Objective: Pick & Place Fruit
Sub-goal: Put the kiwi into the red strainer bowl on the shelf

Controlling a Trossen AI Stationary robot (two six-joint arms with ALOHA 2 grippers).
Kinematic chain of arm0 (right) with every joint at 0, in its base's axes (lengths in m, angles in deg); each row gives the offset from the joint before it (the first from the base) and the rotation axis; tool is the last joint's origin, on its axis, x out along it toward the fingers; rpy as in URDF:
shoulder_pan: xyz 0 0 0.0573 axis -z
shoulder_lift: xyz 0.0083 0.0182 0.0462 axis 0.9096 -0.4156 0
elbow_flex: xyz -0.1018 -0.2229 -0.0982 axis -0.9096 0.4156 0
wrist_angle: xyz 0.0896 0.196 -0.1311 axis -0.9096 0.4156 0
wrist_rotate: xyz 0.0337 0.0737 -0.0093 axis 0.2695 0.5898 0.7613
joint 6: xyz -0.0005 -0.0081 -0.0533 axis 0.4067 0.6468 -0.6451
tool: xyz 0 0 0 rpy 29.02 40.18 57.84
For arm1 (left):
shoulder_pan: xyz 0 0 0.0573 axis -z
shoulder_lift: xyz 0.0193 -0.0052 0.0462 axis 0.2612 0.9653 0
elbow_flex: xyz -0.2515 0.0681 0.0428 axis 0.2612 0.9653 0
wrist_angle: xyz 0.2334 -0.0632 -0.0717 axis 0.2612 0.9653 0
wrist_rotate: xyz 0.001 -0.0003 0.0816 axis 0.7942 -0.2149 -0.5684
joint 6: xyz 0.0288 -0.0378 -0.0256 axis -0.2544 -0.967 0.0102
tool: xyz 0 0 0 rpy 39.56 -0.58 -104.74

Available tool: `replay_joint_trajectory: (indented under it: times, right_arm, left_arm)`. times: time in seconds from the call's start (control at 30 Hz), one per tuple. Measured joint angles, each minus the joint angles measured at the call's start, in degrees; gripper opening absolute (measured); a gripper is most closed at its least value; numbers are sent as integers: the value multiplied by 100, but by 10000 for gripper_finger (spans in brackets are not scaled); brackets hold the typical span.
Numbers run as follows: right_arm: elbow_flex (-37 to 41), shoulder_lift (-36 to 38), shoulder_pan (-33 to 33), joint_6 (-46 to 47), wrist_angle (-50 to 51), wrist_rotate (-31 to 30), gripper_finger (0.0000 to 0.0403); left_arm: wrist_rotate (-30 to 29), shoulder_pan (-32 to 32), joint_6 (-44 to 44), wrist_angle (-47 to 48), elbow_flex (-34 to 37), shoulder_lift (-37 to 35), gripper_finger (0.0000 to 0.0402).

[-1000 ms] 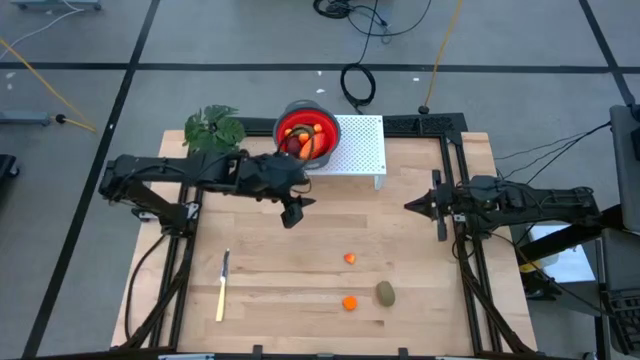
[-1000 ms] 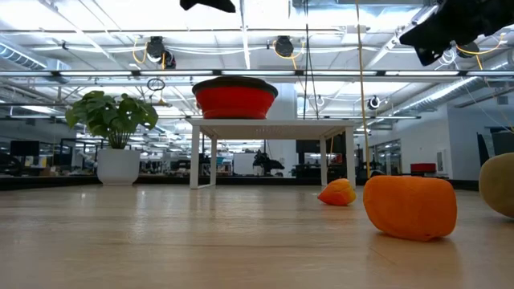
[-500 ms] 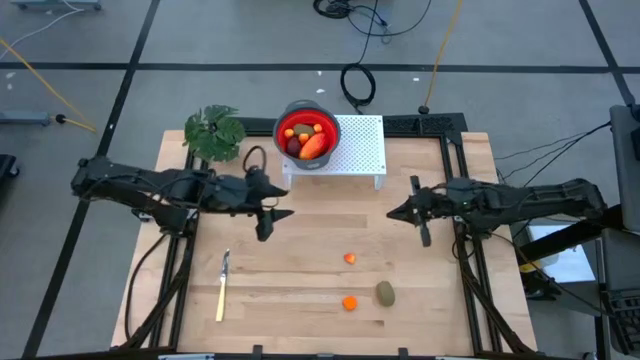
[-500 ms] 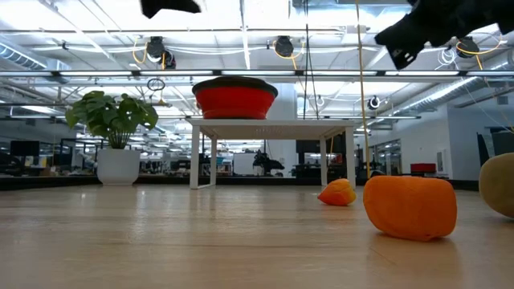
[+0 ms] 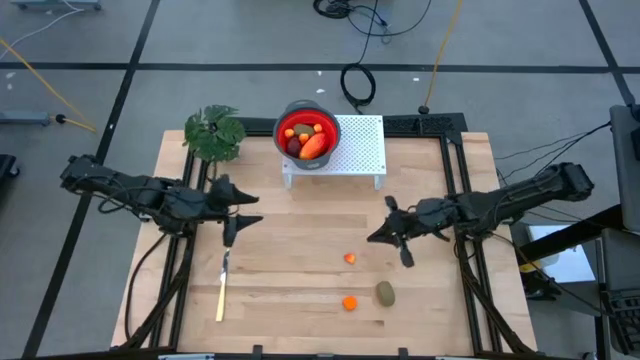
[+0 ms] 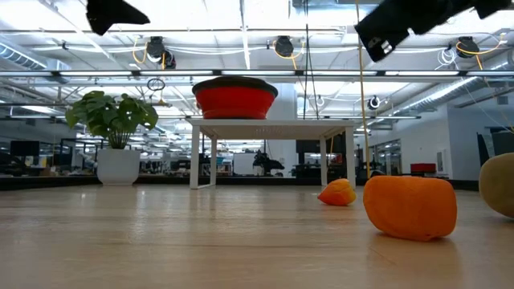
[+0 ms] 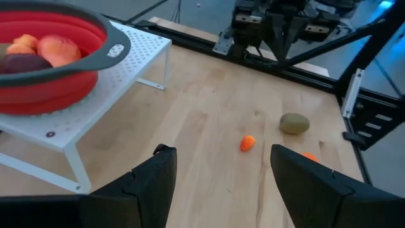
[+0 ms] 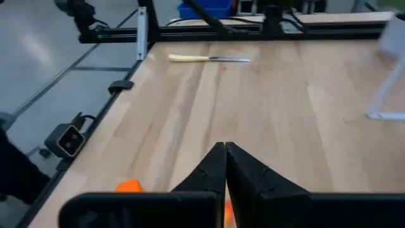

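Left gripper [image 5: 236, 222] withdrawn from bowl [image 5: 306, 133]; right gripper [image 5: 385, 236] apparently nearer fruit [image 5: 350, 258].

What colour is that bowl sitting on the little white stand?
Bright red inside, with a dark grey rim: the bowl on the white stand shows best in the high view.
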Motion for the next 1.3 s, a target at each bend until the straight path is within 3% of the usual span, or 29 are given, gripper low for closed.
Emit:
replay_joint_trajectory:
  times: [0.13, 0.3, 0.7, 0.97, 1.3]
  right_arm:
    - [-517, -483, -191, -8, 217, 3, 4]
    - [-1364, -1044, -430, 31, 1290, -1, 4]
    - [-3321, -2278, -1142, 1320, 3548, 1, 4]
    - [-3851, -2696, -1618, 2985, 4104, 1, 1]
    - [-3880, -2778, -1959, 5725, 4452, 72, 0]
  left_arm:
    - [0, 115, 22, 3, 304, -439, 255]
    - [-64, 206, 60, 6, 627, -866, 255]
    - [-83, 304, 332, 10, 1303, -1768, 255]
    - [-81, 304, 520, 12, 1695, -2363, 255]
    - [-38, 304, 503, 17, 2066, -2764, 255]
